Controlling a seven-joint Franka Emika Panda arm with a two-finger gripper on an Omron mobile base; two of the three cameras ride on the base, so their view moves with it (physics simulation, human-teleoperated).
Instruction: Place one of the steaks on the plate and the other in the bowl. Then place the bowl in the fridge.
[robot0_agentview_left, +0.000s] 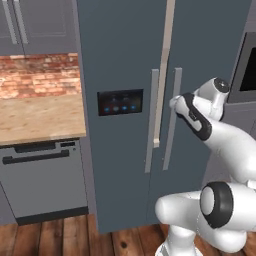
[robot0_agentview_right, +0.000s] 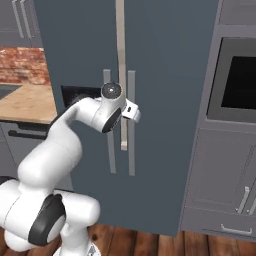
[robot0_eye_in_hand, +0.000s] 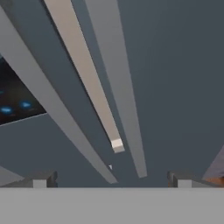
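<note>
Fridge (robot0_agentview_left: 125, 65) doors fill the scene: tall, slate blue-grey, with two long silver handles side by side at the middle seam. The white arm reaches toward them, its fingers (robot0_eye_in_hand: 111, 178) spread wide apart and holding nothing. In the hand view, the right door's handle (robot0_eye_in_hand: 116, 83) runs up from between the two fingertips and ends just short of them, the left door's handle (robot0_eye_in_hand: 52, 118) slants off to one side, and a black panel of blue lights (robot0_eye_in_hand: 13, 105) sits beyond that. A pale strip (robot0_eye_in_hand: 83, 74) lies between the two handles (it may be the edge of a door standing slightly ajar, but this cannot be told for sure).

Judging from this, the step in hand is opening the fridge so the bowl can go inside. No steak, plate or bowl is near the fingers. Next, the fingers likely need to move forward around one handle, close on it, then pull the door outward along its swing.
</note>
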